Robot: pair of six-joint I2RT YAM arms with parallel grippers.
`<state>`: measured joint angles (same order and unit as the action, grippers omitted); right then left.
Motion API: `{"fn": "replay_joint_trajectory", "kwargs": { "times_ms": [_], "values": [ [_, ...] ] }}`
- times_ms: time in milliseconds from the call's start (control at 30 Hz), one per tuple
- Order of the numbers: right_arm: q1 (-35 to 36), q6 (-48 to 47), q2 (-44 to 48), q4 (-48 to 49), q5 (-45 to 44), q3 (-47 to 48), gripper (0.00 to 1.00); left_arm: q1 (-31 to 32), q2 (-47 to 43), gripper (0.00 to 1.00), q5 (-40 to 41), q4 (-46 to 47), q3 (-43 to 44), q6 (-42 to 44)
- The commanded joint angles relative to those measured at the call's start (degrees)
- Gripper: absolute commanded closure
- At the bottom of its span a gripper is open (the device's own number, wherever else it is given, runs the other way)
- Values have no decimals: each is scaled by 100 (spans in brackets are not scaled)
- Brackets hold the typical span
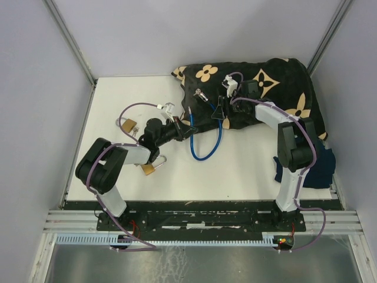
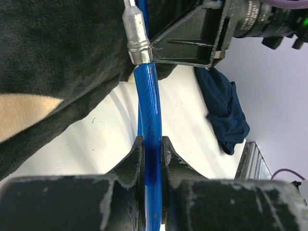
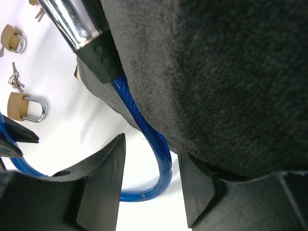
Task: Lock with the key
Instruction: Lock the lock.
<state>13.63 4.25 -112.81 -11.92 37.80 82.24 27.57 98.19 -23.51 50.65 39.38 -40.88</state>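
White tabletop [image 1: 247,165] boxed in by pale walls. A black blanket [image 1: 271,76] with tan flower prints is bunched up at the far side, and a dark blue cloth [image 1: 321,168] sits crumpled at the right edge.

The main thing here is the blue cable [image 1: 192,141]. It makes a loop above the tabletop in front of the blanket, with both ends running up onto the fabric. Its chrome lock head [image 1: 201,94] lies on the blanket, up past the loop's left side.

The left tool [image 2: 152,142] is clenched on the cable. In its wrist view the blue line runs straight through the pinched fingers [image 2: 137,159] and up to a metal ferrule [image 2: 137,36] at the blanket's edge.

The right tool [image 1: 220,111] comes down from the blanket side onto the other leg of the loop, and it's released. In the right wrist view the fingers [image 3: 103,183] are spread wide and the cable curves through the gap. It doesn't look like either pad is touching it, with the blanket hanging right over the top.

The keys [image 3: 16,79] are a small bunch lying loose on the tabletop over on the left, well apart from both tools. They sit between two brass padlocks [image 3: 24,107], so the one closer to the arm is just beside them. The keys are too small to make out more than that.
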Motion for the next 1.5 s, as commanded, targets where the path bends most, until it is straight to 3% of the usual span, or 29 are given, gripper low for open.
{"fn": "replay_joint_trajectory", "kwargs": {
  "times_ms": [0,267,467,667,833,1067,1233,1467],
  "values": [
    [-38,89,-212,616,423,-167,47,-13,184,97,-275,100,62,579],
    [-36,275,-182,990,836,-315,67,-70,231,97,-427,115,146,678],
    [-164,189,360,1082,1198,-543,97,-77,-54,97,-579,50,86,802],
    [-211,-195,1395,765,1357,-768,98,-77,-908,97,-908,259,-384,702],
    [-182,-1002,2317,-79,1339,-639,98,-41,-2227,97,-1269,335,-910,334],
    [175,-2780,3363,-2164,973,-102,98,234,-3952,97,-1684,-1046,-971,984],
    [273,-3262,3685,-2728,899,140,98,287,-4127,97,-2268,-2175,-469,1025],
    [557,-4034,3791,-2877,836,-76,98,451,-4055,97,-2818,-2244,-94,320]
  ]
}}
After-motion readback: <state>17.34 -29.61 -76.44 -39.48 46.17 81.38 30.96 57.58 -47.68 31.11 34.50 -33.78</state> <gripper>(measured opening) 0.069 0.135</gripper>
